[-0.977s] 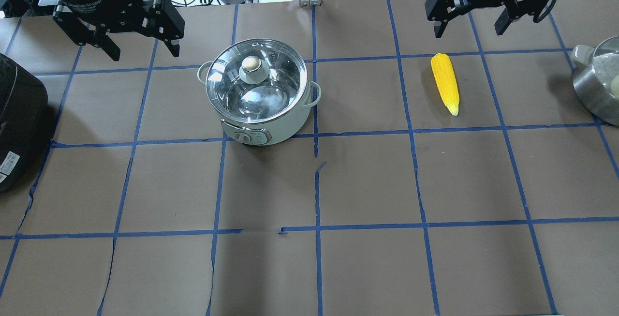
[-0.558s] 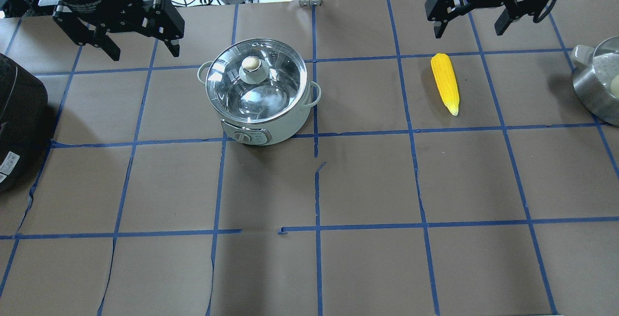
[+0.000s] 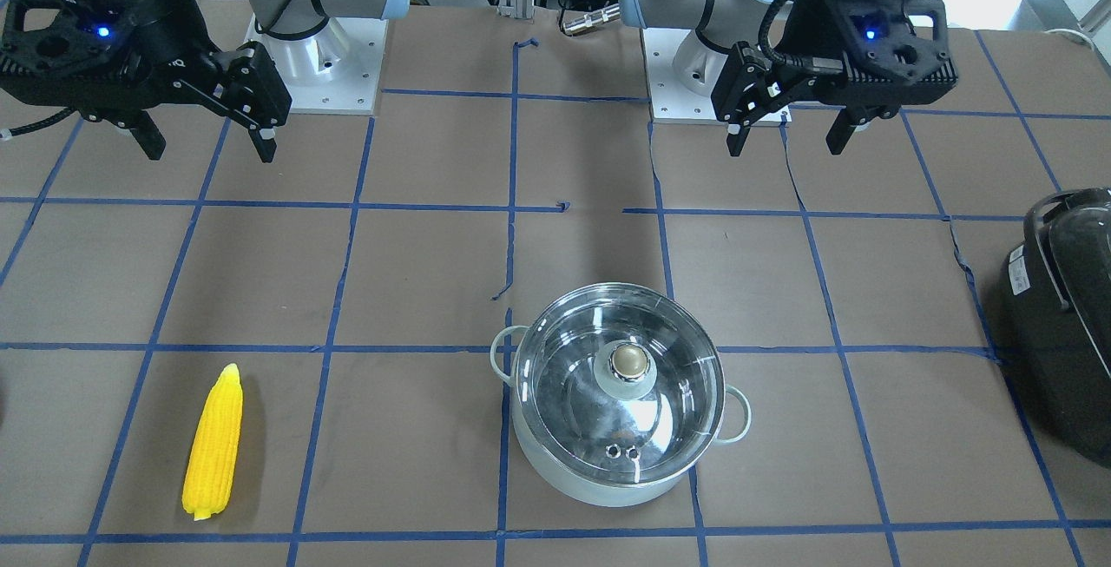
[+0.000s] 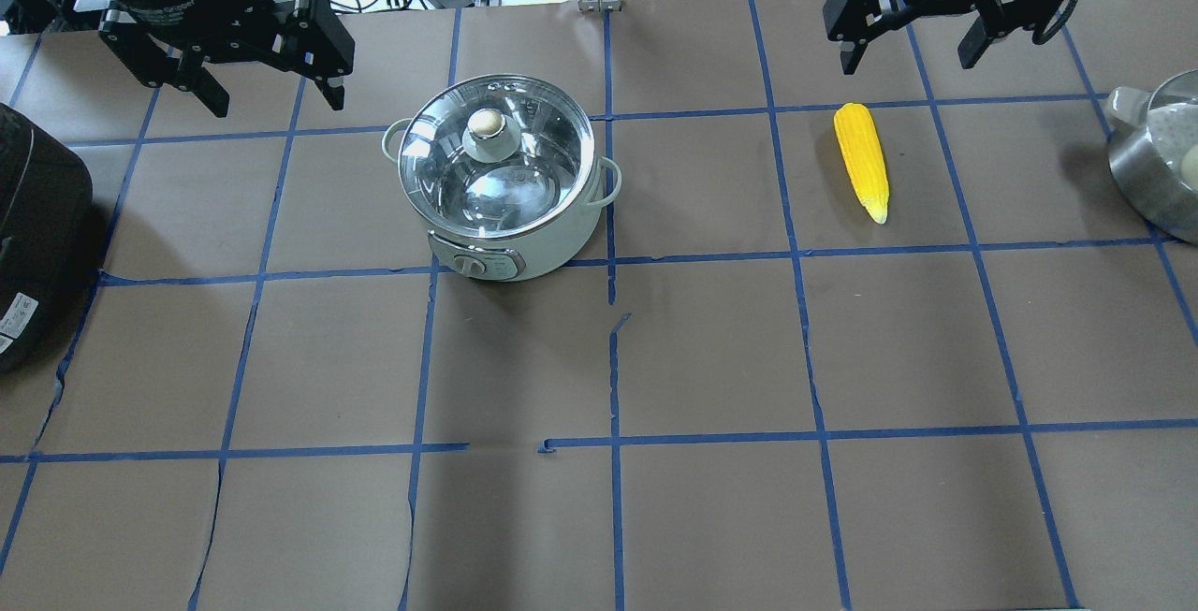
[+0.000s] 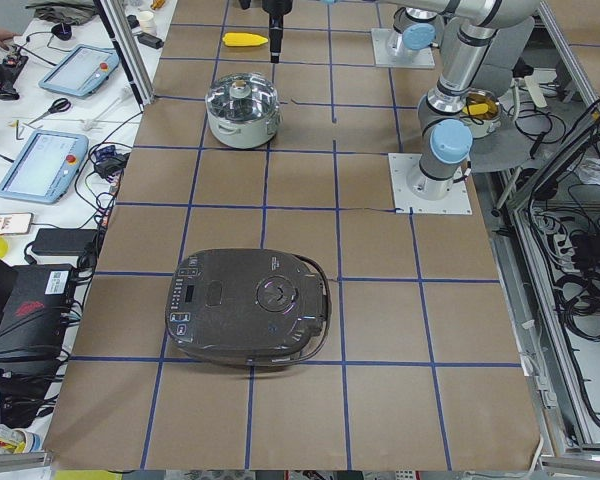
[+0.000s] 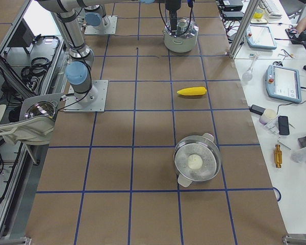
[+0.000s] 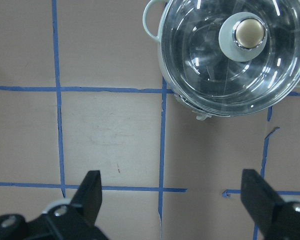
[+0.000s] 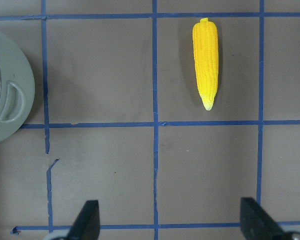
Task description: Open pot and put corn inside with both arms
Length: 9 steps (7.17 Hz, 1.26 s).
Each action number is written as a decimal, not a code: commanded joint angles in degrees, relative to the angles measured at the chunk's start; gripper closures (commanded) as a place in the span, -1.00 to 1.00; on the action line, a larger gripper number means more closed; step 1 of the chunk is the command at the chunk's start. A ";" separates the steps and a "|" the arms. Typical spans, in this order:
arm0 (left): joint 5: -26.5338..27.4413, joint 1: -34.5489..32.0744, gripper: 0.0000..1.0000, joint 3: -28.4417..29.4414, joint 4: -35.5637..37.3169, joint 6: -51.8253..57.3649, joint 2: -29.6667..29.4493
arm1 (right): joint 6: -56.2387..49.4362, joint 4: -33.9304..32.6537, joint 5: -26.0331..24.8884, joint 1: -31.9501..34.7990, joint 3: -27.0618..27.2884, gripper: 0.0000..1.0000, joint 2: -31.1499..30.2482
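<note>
left gripper (image 4: 278,106) hangs wide open, pointing down beside the lidded pot (image 4: 496,176); right gripper (image 4: 906,66), equally spread, hovers nearer the tapered end of the corn (image 4: 862,160). its casing reads "adaptive gripper".

From behind the arm bases (image 3: 314,63), high up: looks forward and down over most of the table (image 4: 711,358), with the pot (image 4: 552,251) left of centre and the corn (image 4: 862,160) to the right. From across the table: faces those bases, looks steeply down, shows the same pot and corn mirrored. From each table end: looks along the full length, far and high. From the left wrist: points straight down, close, with the pot at upper right. From the right wrist: likewise, with the corn above and a pot edge at left.
</note>
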 commanded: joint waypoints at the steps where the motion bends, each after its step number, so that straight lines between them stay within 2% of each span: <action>1: -0.15 -0.03 -1.00 -0.19 0.42 -0.12 -0.91 | -0.02 0.00 -0.03 0.00 -0.01 -1.00 0.09; 5: -0.41 -0.20 -1.00 0.33 0.77 -0.91 -1.44 | 0.07 -0.09 0.06 0.00 -0.01 -1.00 0.09; 6: -0.93 -0.38 -1.00 0.69 2.78 -1.17 -2.14 | 0.07 -0.09 0.06 0.00 -0.01 -1.00 0.09; 7: -3.46 -0.81 -1.00 1.04 3.84 -3.61 -2.85 | 0.07 -0.09 -0.03 0.00 0.08 -1.00 0.09; 9: -2.87 -0.91 -1.00 1.92 3.76 -3.99 -2.94 | 0.07 -0.09 0.06 0.00 0.08 -1.00 0.09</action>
